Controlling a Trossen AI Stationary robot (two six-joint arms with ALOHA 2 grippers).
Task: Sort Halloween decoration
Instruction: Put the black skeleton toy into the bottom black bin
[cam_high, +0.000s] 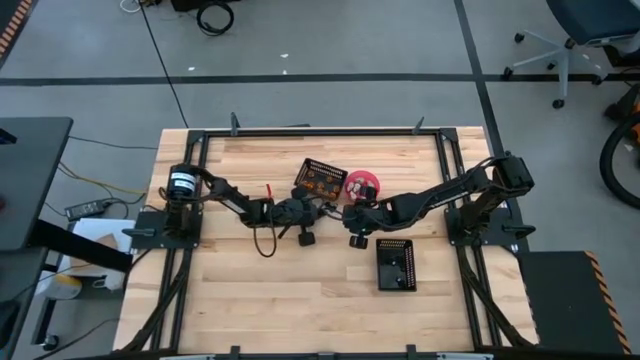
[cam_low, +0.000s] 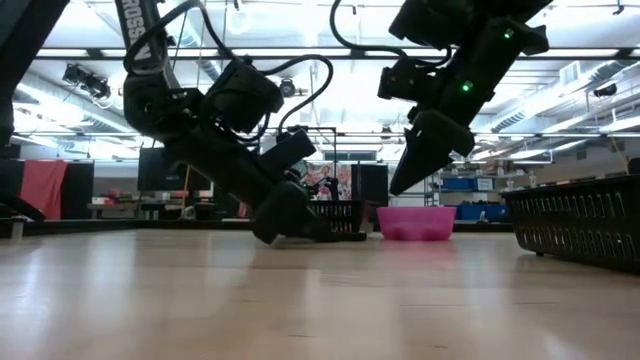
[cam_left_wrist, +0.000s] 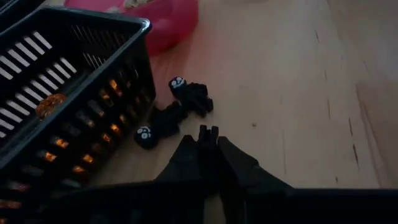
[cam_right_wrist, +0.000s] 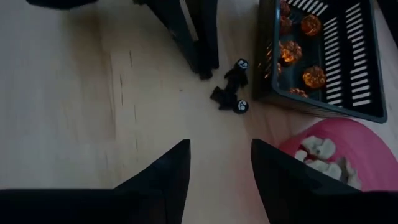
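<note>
High view: the left gripper (cam_high: 322, 211) reaches across the table (cam_high: 250, 300) to just beside the basket (cam_high: 321, 178) of orange trinkets, and the right gripper (cam_high: 352, 213) hangs close by, near the pink bowl (cam_high: 361, 185). With both so close, an arm could knock the other or shove the basket.

Low view: the left arm slopes down steeply with its gripper (cam_low: 335, 232) at the tabletop; the right gripper (cam_low: 402, 180) hangs above the table, tilted.

Left wrist view: the fingers (cam_left_wrist: 208, 134) are pressed together with nothing between them, just short of the black trinkets (cam_left_wrist: 177, 112) lying by the basket wall (cam_left_wrist: 93, 112). The risk, I judge, is an empty grasp that has missed them.

Right wrist view: the right fingers (cam_right_wrist: 171, 165) stand apart, holding nothing, pointed at the same black trinkets (cam_right_wrist: 231, 90). Pale trinkets (cam_right_wrist: 317, 152) lie in the bowl, orange trinkets (cam_right_wrist: 298, 53) in the basket.
</note>
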